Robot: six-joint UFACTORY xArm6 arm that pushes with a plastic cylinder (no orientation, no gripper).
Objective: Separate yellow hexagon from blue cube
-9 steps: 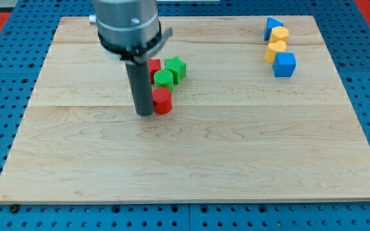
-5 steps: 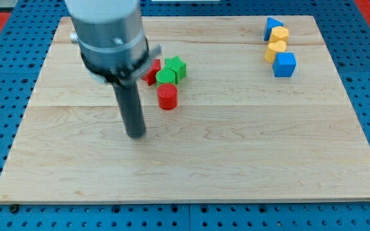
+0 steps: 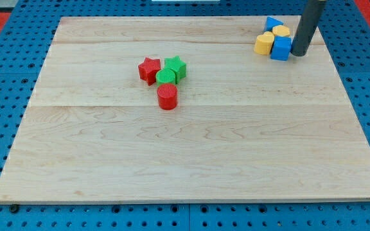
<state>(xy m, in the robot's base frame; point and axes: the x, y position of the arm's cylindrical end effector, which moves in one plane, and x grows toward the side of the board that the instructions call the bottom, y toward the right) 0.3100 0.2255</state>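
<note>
Up at the view's top right of the pale wooden board [image 3: 191, 160], the dark rod comes down with its tip [image 3: 298, 54] touching the right side of the blue cube [image 3: 280, 48]. The gripper is the rod itself, which is plain. The yellow hexagon [image 3: 281, 32] sits just above the cube, touching it, beside a yellow block [image 3: 264, 43] and a blue block [image 3: 273, 23]. Likely the tip is placed to shove the cube clear. Ribbed plastic pieces cluster mid-board: red star [image 3: 149, 69], green star [image 3: 175, 67], green cylinder [image 3: 166, 77], red cylinder [image 3: 167, 97]
</note>
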